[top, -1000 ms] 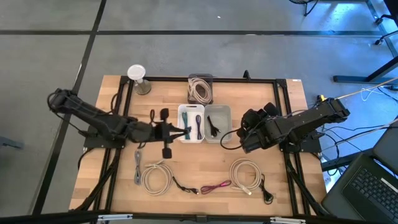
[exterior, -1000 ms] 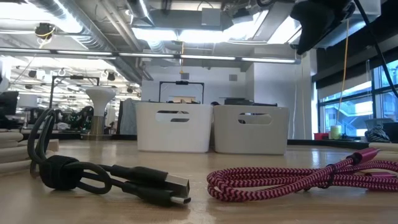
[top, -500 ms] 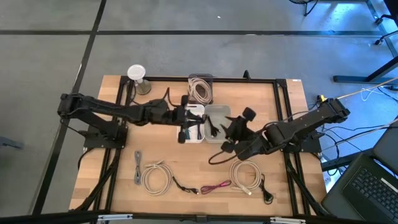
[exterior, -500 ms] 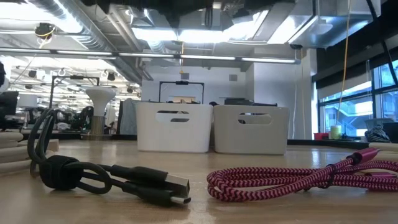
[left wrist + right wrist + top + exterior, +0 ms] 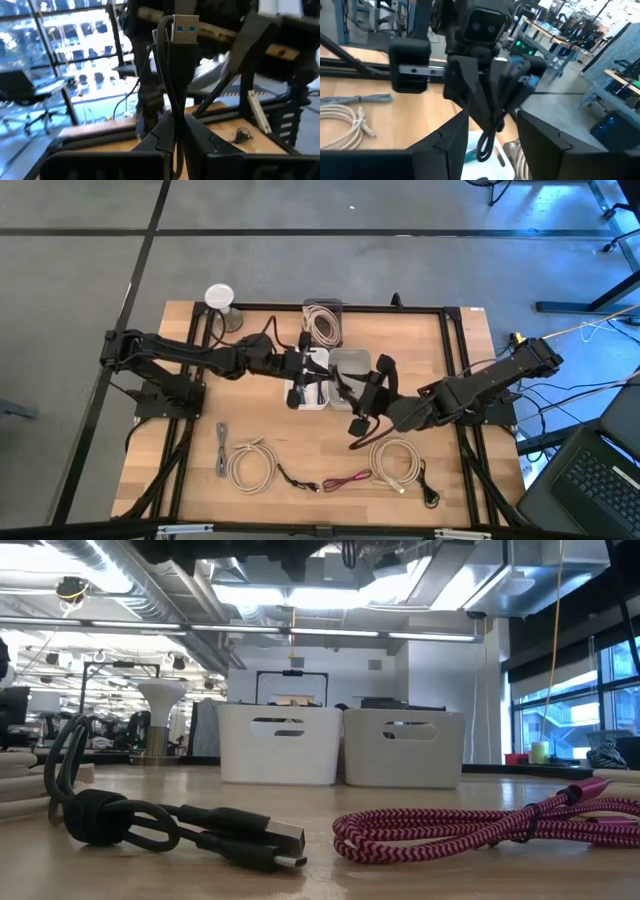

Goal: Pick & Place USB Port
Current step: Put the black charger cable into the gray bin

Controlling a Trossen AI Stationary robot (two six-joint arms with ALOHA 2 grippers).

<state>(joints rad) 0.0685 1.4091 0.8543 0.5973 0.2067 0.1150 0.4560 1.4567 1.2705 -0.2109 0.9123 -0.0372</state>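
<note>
A black USB cable (image 5: 174, 75), folded into a bundle with a blue-tongued plug (image 5: 185, 27) at its end, is held in my shut left gripper (image 5: 176, 120). That gripper reaches in level from the table's left, above the left white bin (image 5: 307, 392). My right gripper (image 5: 362, 395) comes from the right and faces it, open. In the right wrist view its two fingers (image 5: 445, 140) stand on either side of the cable's hanging loop (image 5: 482, 145), apart from it. In the low view both grippers are out of the picture. My left gripper pinches the folded bundle of cable strands (image 5: 175, 107) between its two fingers, a little behind the plug. The fingers lie level, coming from the table's left. The plug end sticks out past the fingertips. The cable is lifted clear of the bins, a loop hanging below.
The right white bin (image 5: 352, 360) holds a black cable. A dark tray with a beige coil (image 5: 322, 323) stands at the far edge, a white stand (image 5: 220, 302) at far left. Near the front edge lie coils (image 5: 250, 465), (image 5: 398, 460), a magenta cable (image 5: 470, 830) and a black cable (image 5: 180, 825).
My left gripper has swung toward the table's right and far side with the black cable, staying above the bins. My right gripper has risen, tipped from pointing down to nearly level, and moved left toward the left gripper.
</note>
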